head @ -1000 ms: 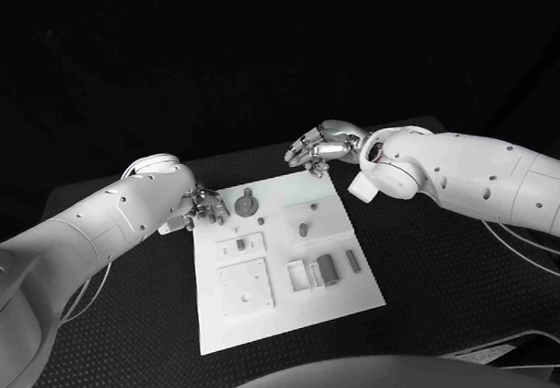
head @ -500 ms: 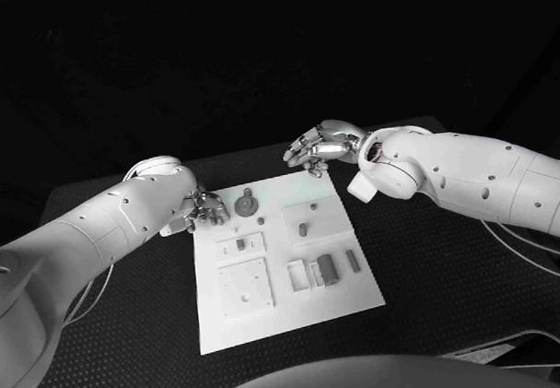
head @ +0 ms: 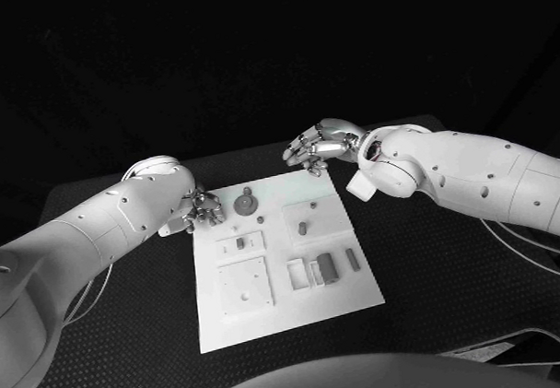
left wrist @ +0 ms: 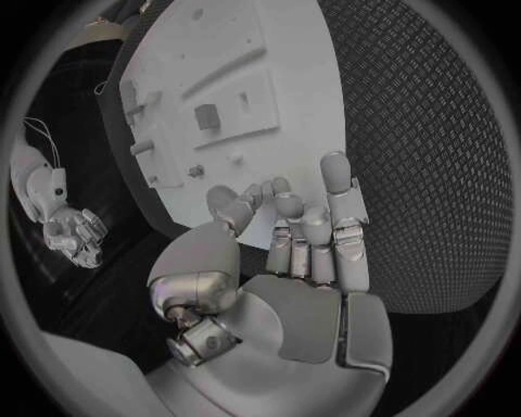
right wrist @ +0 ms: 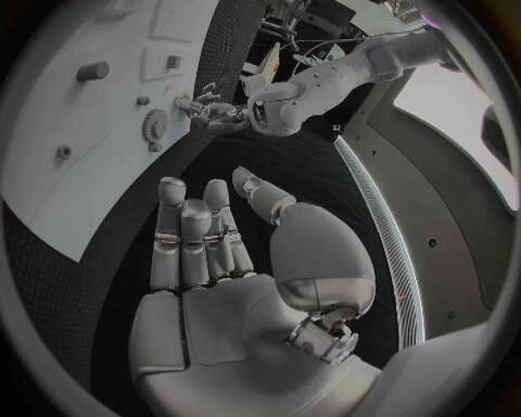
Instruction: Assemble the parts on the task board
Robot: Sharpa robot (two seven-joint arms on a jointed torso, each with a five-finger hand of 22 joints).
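Hardly moved since earlier: left hand point(head: 202, 208) hovering at board's point(head: 283, 291) far-left edge, right hand point(head: 318, 146) beyond far-right corner, both empty, left fingers curled nearly shut, right hand part open. Parts point(head: 325, 267) lying on board. Risk: knocking gear point(head: 245, 202) aside if reaching carelessly.

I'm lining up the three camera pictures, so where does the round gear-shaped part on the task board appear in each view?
Head view: the gear-shaped part lies near the task board's far left corner, by the left hand.
Left wrist view: I cannot pick it out for certain.
Right wrist view: the gear sits at the board's edge, beside the left hand.
Shared landmark: the left hand next to that board corner.
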